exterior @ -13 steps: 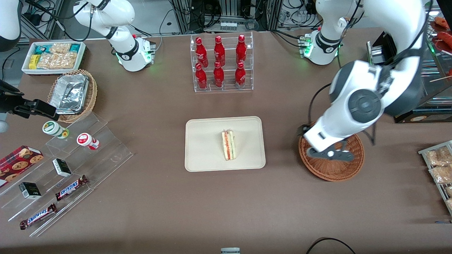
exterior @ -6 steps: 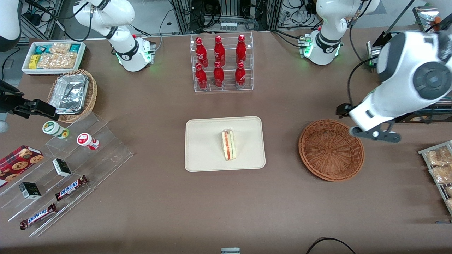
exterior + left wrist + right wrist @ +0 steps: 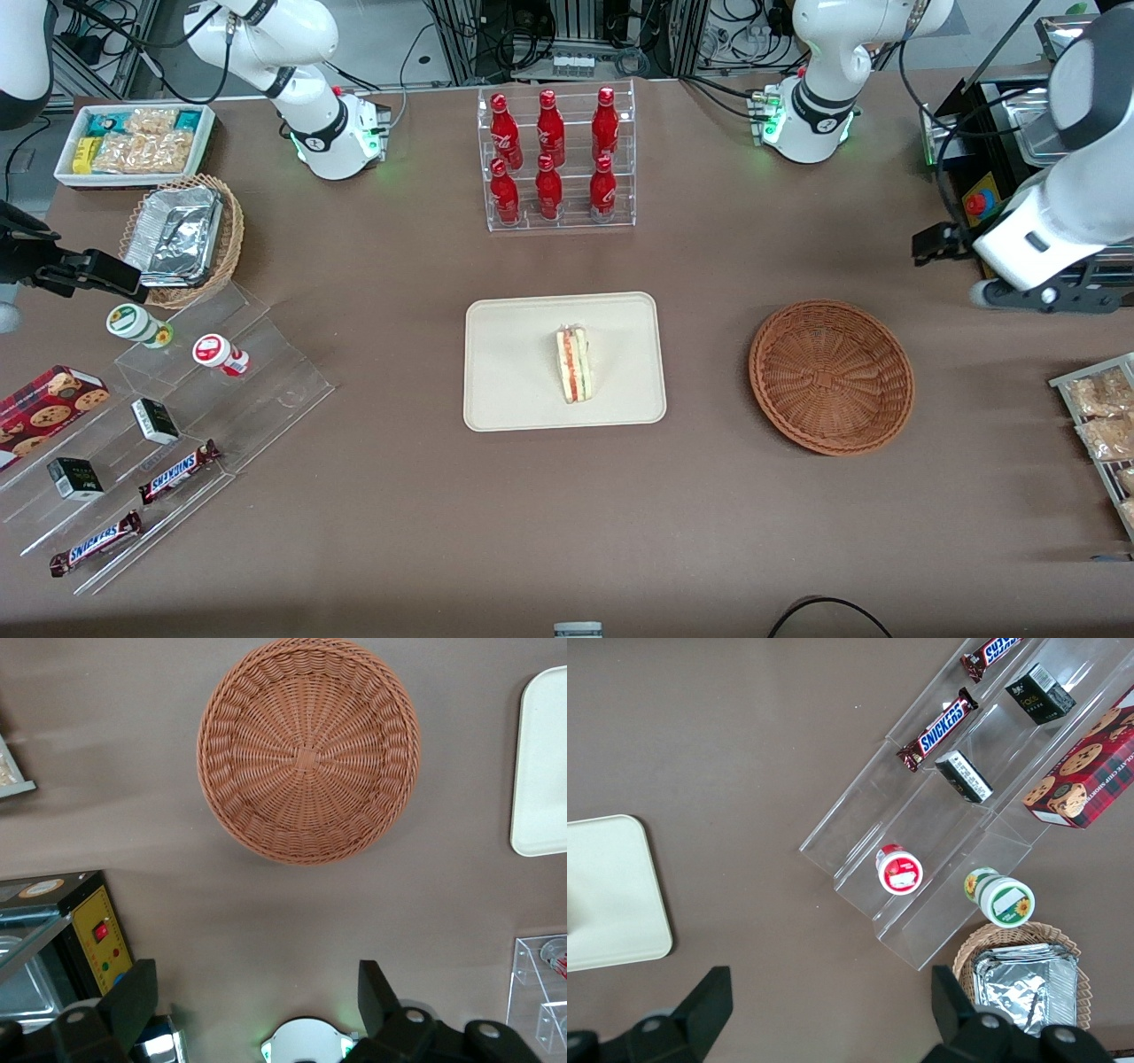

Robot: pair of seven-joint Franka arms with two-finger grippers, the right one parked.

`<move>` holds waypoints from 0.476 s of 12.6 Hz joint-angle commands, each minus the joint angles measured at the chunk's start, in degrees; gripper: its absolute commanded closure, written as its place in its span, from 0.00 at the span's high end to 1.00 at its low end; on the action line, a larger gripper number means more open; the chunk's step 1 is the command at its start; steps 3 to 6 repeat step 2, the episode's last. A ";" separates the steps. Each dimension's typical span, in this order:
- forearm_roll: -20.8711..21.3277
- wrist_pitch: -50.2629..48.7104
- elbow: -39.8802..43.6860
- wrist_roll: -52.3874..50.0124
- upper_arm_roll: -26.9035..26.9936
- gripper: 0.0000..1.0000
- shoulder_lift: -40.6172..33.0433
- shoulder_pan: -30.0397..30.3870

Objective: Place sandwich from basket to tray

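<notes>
Gripper (image 3: 252,997) pulled away from over basket (image 3: 831,377), now clear toward working arm's end — jaws apart, empty. Sandwich (image 3: 574,364) rests on tray (image 3: 505,341) — task looks done.

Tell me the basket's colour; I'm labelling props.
Reddish-brown woven wicker basket, best in the left wrist view.

The left arm is raised at its own end of the desk, the forearm slanting down. Its hand (image 3: 252,1001) hangs high above the desk and holds nothing, the two fingers (image 3: 133,997) spread wide apart.
</notes>
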 commanded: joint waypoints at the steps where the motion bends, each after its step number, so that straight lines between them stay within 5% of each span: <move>1: -0.61 -2.71 2.38 0.60 1.92 1.00 -0.79 -1.27; 6: -0.61 -2.80 2.39 0.51 2.01 1.00 -0.87 -1.27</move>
